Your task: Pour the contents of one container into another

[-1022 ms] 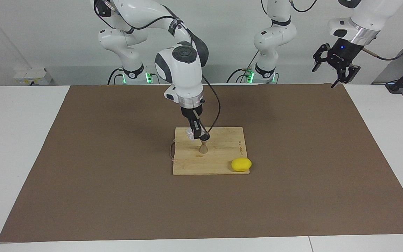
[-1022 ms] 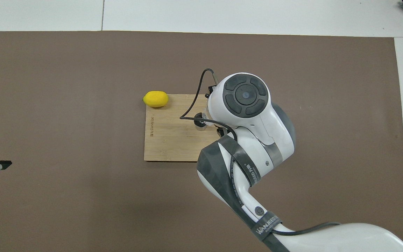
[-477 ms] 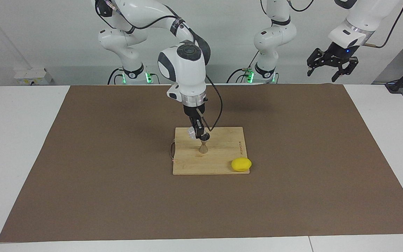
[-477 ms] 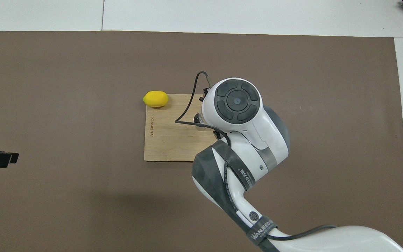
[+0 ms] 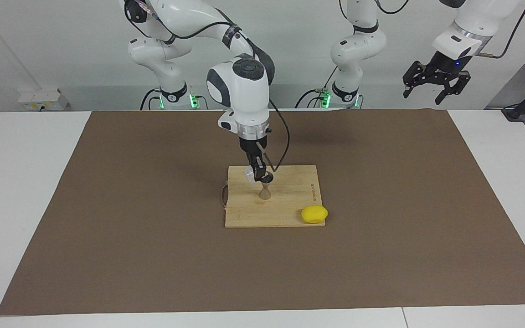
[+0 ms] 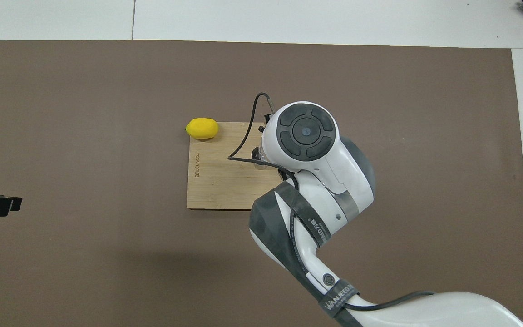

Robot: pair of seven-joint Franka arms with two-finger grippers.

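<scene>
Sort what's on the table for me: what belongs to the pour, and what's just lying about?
In the job:
- clear cup, held by the right gripper over the jigger
- metal jigger, upright on the board

Lying about:
- wooden board
- lemon at the board's corner
- left gripper, waiting open, raised

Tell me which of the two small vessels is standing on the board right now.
The metal jigger, hourglass-shaped, stands upright on the wooden board. The clear cup is off it, tilted in the right gripper above the jigger.
</scene>
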